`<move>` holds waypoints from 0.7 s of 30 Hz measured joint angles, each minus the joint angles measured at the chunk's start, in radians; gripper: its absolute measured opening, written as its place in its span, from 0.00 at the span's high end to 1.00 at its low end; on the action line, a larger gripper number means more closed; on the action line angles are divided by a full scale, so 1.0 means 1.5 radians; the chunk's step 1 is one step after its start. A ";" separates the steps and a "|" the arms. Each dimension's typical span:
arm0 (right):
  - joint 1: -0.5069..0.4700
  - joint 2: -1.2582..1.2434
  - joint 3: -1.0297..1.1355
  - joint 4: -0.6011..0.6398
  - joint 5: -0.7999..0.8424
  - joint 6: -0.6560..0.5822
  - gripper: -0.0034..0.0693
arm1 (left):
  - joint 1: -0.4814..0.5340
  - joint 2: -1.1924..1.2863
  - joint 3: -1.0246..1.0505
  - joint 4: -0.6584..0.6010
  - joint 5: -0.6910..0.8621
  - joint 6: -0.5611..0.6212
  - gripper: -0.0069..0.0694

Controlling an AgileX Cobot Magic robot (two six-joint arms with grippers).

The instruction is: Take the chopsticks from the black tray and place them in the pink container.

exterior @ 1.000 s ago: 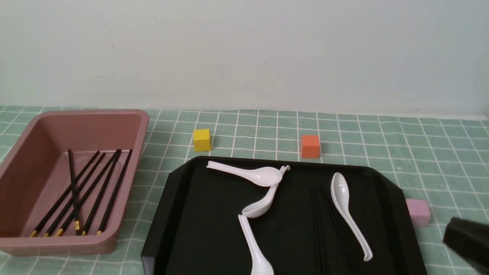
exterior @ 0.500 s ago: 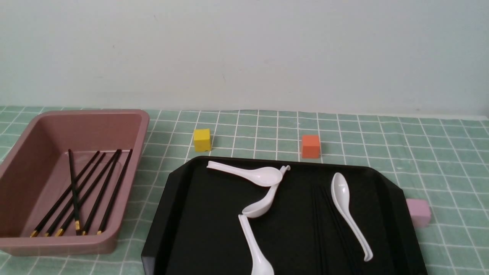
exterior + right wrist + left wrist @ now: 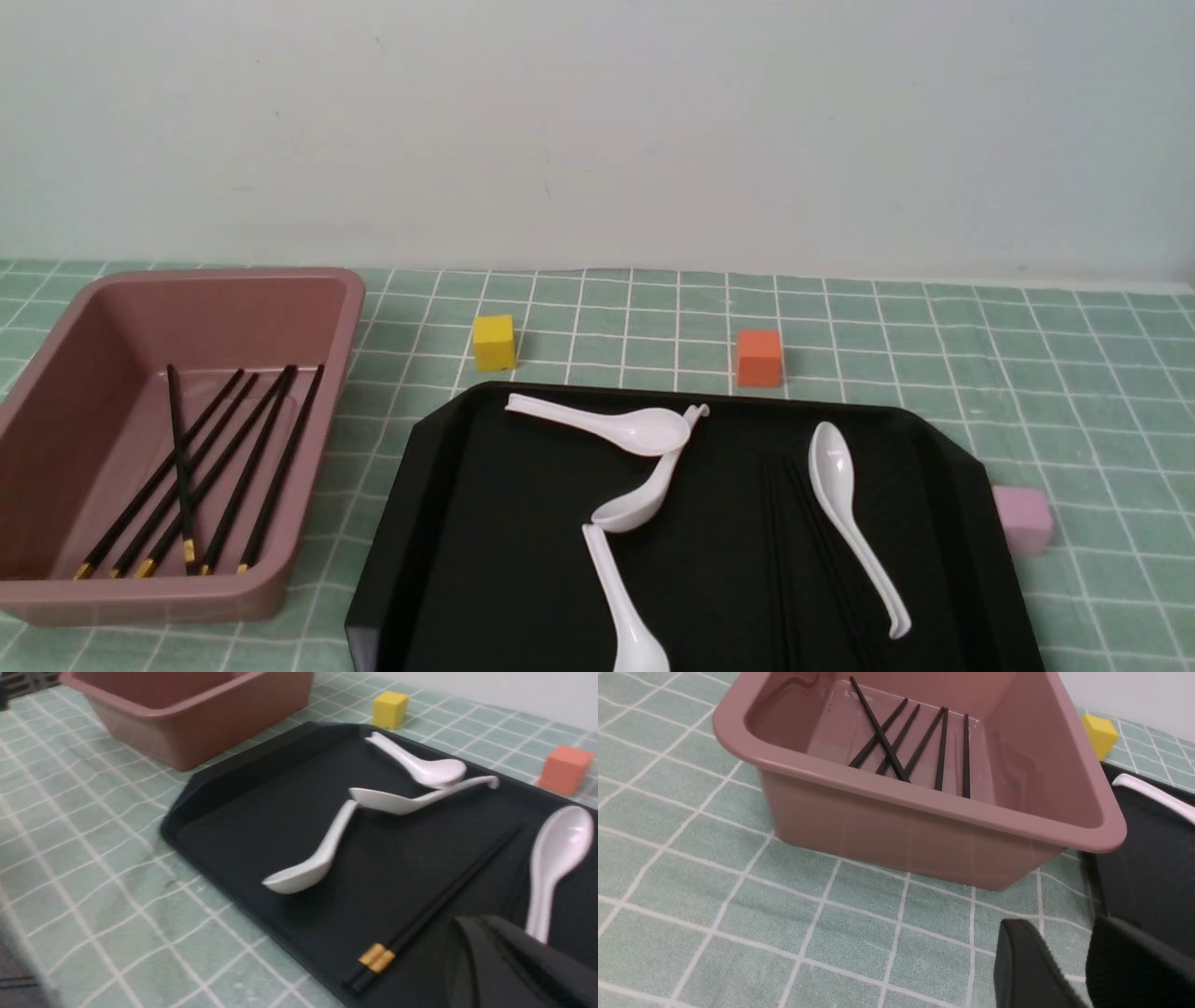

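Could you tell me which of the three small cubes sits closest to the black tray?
The pale pink cube: it sits right beside the black tray, while the yellow and orange cubes stand apart.

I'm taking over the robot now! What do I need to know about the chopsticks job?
Left tool: open, empty, low beside the pink container.
Right tool: empty, over the black tray; it is shut.
Done: several chopsticks lie in the pink container.
Left: the last chopsticks lie in the tray, next to a white spoon. Leave the spoons alone.
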 joint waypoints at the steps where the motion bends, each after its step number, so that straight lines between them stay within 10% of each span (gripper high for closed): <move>1: -0.025 -0.023 0.011 0.000 0.004 0.000 0.94 | 0.000 0.000 0.000 0.000 0.000 0.000 0.62; 12: -0.305 -0.194 0.058 -0.002 0.110 0.000 0.92 | 0.000 0.000 0.000 0.000 0.000 0.000 0.61; 21: -0.349 -0.194 0.054 -0.002 0.156 0.000 0.91 | 0.000 0.000 0.000 0.000 0.000 0.000 0.60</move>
